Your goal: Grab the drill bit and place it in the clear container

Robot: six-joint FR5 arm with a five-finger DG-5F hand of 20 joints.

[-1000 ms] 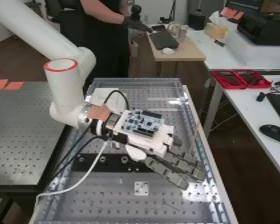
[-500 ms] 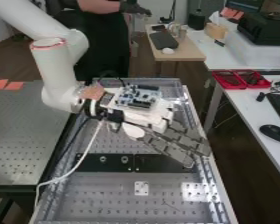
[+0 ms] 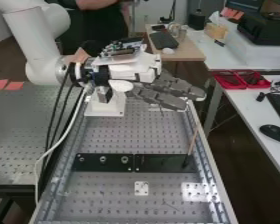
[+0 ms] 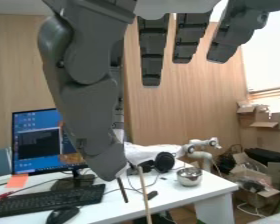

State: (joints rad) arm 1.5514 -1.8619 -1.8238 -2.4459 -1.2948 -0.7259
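Note:
In the high view the hand (image 3: 150, 92) is above the bench's far end, its grey fingers reaching toward the right rail. The wrist view has the hand (image 4: 97, 115) with its thumb hanging down in front of a finger. From the thumb's tip sticks a short dark rod, apparently the drill bit (image 4: 123, 191), pinched there; its upper part is hidden. At the far end of the bench the hand covers much of the area, and I cannot make out the clear container's outline.
A black strip with holes (image 3: 104, 159) crosses the bench (image 3: 111, 200). A thin tan stick (image 3: 192, 140) leans at the strip's right end. A white stand (image 3: 105, 107) is under the hand. Red trays (image 3: 229, 80) and a mouse (image 3: 275, 133) lie on the right table.
The hand has moved away from the black strip toward the bench's far end and risen, uncovering the strip and the tan stick. The arm has shifted toward the upper left.

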